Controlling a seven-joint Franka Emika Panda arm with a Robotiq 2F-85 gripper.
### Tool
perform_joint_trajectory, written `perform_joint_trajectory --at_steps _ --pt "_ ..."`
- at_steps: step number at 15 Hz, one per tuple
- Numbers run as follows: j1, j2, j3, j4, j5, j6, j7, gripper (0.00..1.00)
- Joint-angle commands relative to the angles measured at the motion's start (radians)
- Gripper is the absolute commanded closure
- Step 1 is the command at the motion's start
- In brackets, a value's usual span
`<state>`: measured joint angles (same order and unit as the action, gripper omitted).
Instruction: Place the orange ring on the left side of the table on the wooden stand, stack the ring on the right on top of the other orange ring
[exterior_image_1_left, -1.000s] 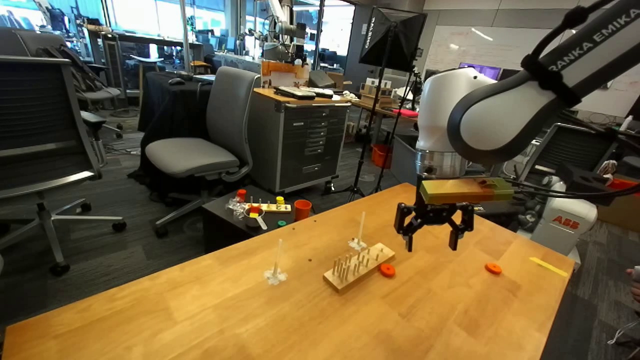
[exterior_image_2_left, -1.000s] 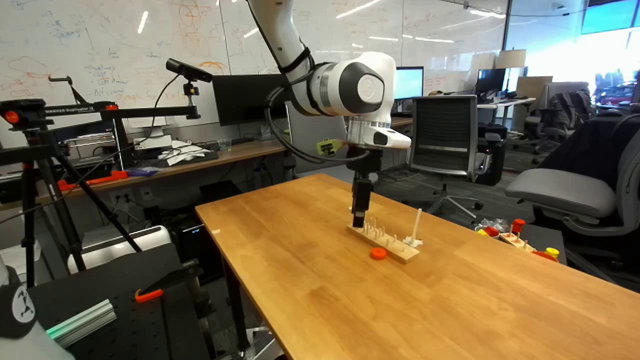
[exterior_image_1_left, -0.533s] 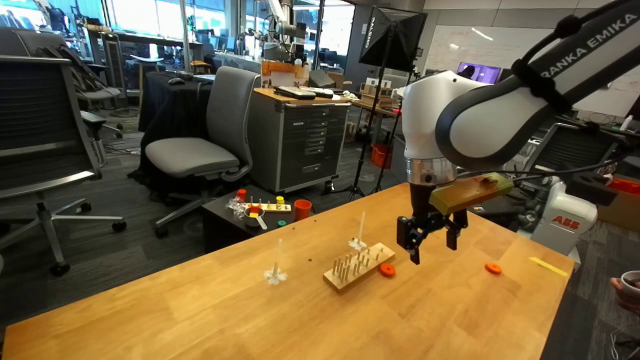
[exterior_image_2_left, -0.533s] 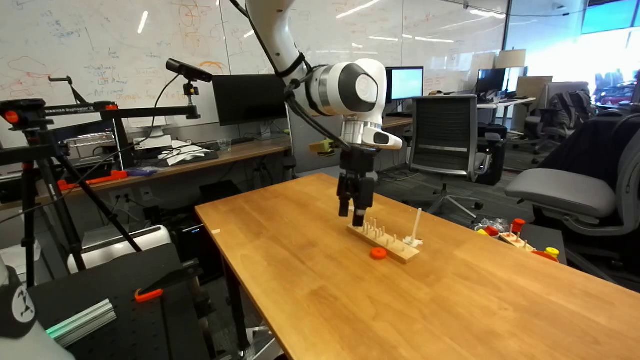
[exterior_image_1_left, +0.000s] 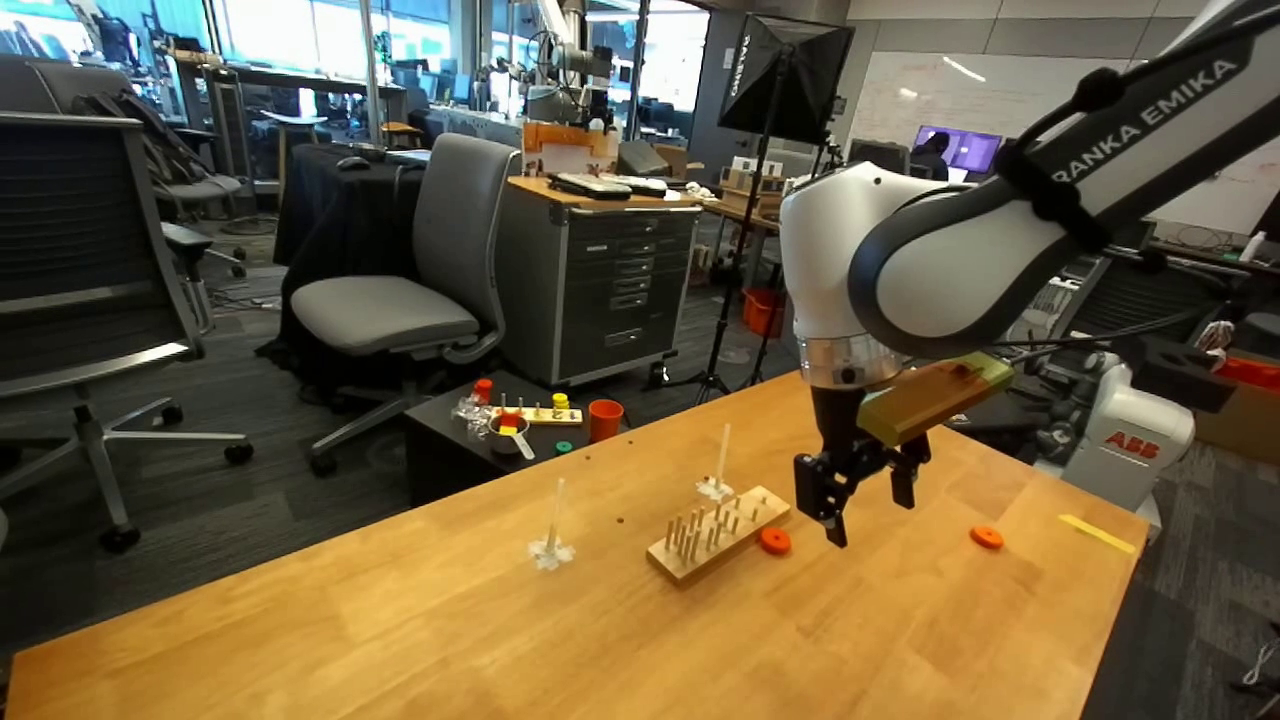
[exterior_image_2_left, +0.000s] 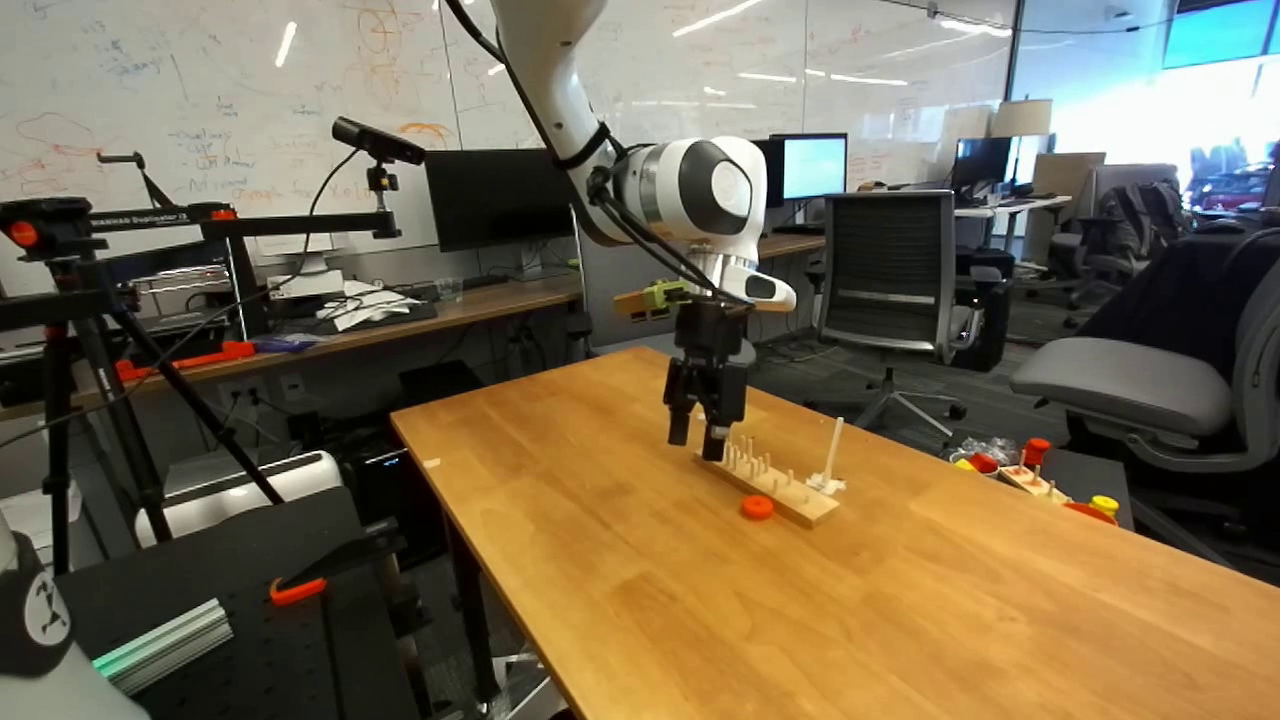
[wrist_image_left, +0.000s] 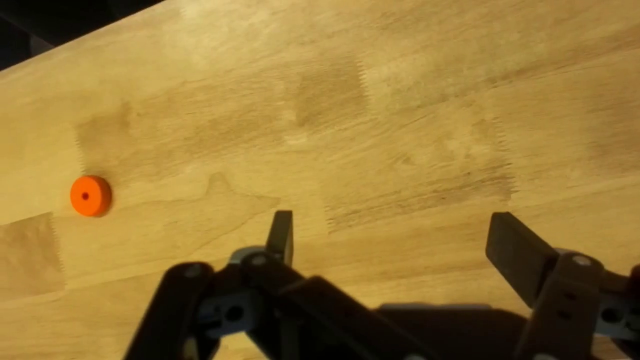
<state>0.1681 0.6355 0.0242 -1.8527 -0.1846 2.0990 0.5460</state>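
The left orange ring (exterior_image_1_left: 775, 541) lies on the table (exterior_image_1_left: 450, 620), close beside the wooden stand (exterior_image_1_left: 733, 538); the same ring (exterior_image_2_left: 757, 507) and stand (exterior_image_2_left: 805, 507) show in an exterior view from another angle. Farther right rests the right orange ring (exterior_image_1_left: 986, 538). In the wrist view an orange ring (wrist_image_left: 90, 195) sits at the far left without the stand near it, which fits the right one. My gripper (exterior_image_1_left: 871, 516) hangs above the table between the two rings, tilted in that view. Its fingers stand wide apart around bare air, as the wrist view of the gripper (wrist_image_left: 391, 216) confirms.
Two thin pale rods stand upright behind the stand, a nearer rod (exterior_image_1_left: 553, 525) and a farther rod (exterior_image_1_left: 722, 465). Yellow tape (exterior_image_1_left: 1097, 534) marks the table near its right edge. Beyond the far edge, a low black table carries an orange cup (exterior_image_1_left: 605, 420).
My gripper has turned about its vertical axis and come lower, shifting slightly left in the second exterior view. Rings and stand have stayed put. A hand with a cup appeared at the right, then left.
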Motion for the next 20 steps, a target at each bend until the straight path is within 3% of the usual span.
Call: perform_joint_trajectory --at_steps 1,8,20 --pt "0.028 0.011 -0.036 0.007 0.018 0.035 0.013 0.0" --pt "0.003 0.068 -0.06 0.045 0.11 0.152 0.031 0.0" --pt "0.062 0.253 -0.139 0.208 0.044 0.205 0.028 0.0"
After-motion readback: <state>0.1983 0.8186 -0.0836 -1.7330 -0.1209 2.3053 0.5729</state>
